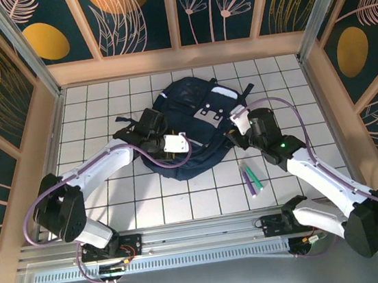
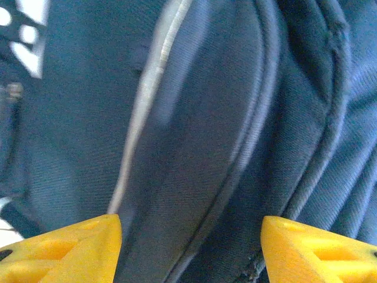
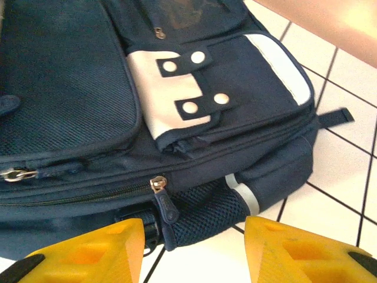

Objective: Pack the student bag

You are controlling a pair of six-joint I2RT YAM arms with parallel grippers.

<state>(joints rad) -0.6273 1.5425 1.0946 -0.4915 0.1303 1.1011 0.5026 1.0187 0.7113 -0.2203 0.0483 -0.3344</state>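
The student bag (image 1: 194, 123) is a navy-blue backpack lying flat in the middle of the tiled table, its grey buckled flap (image 1: 208, 113) facing up. My left gripper (image 1: 147, 129) hovers over the bag's left side. In the left wrist view the left gripper (image 2: 191, 250) stands open, and the bag's fabric (image 2: 194, 147) with its white trim lies very close beyond the yellow fingertips (image 2: 70, 250). My right gripper (image 1: 238, 123) is at the bag's right edge. The right gripper (image 3: 194, 250) is open just short of a zipper pull (image 3: 162, 194) and a mesh side pocket (image 3: 206, 215).
Green and purple markers (image 1: 251, 177) lie on the white tiles right of the bag, close under my right arm. Wooden-framed walls (image 1: 50, 131) close in the table on the left, back and right.
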